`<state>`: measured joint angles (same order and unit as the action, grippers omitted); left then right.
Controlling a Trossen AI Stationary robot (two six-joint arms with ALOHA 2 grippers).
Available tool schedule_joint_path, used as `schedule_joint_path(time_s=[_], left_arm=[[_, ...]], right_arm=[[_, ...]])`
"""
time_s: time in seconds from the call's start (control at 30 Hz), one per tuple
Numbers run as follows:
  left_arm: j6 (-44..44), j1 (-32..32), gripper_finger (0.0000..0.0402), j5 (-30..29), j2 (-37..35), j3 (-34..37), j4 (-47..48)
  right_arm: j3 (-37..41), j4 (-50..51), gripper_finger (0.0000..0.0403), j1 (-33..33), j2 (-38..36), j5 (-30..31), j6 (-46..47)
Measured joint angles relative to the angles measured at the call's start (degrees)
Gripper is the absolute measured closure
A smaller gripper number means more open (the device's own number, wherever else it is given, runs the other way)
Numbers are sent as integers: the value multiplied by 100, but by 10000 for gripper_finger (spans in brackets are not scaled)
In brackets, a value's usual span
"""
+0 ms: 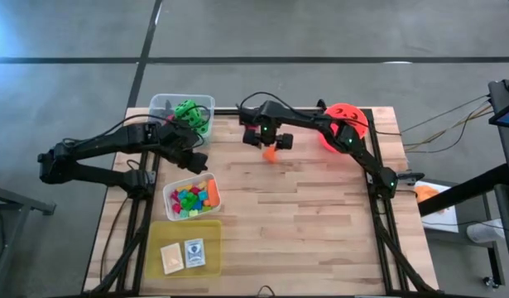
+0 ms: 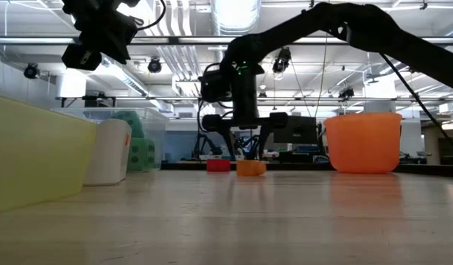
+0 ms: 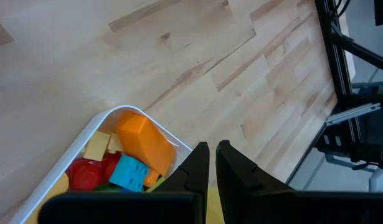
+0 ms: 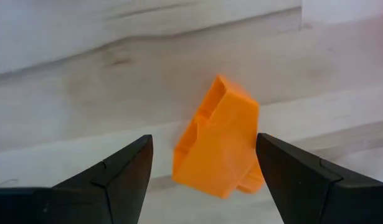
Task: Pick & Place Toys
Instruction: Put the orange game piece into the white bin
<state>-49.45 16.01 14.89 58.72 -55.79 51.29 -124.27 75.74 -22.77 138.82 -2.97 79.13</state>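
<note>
Wooden plank tabletop is carrying a clear plastic tub of small bright blocks near its left edge and a red-orange bucket by its far right corner. Near the middle of the far edge, the right gripper is hanging over a small orange plastic block that is lying on the bare wood, its fingers standing apart on either side without touching it. The left gripper is hovering over the tub of blocks with its fingers pressed together, holding nothing.

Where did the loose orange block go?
The orange block lies on the wooden table near its far middle, between the open fingers of the right gripper, left of the red-orange bucket.
</note>
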Motion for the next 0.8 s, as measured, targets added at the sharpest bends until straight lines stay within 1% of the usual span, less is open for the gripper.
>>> schedule_joint_path(time_s=[0.33,0.5,0.63,0.7,0.8], left_arm=[[2,0,375,81,0,0,1],[4,2,375,132,0,0,2],[2,0,375,160,0,0,2],[4,2,375,191,0,0,2],[2,2,375,217,0,0,2]], right_arm=[[222,3,122,59,0,18,-114],[421,-357,122,82,0,-40,-132],[591,-561,123,97,0,-232,-113],[669,-573,135,121,0,-241,-104],[699,-550,175,130,-6,-297,-163]])
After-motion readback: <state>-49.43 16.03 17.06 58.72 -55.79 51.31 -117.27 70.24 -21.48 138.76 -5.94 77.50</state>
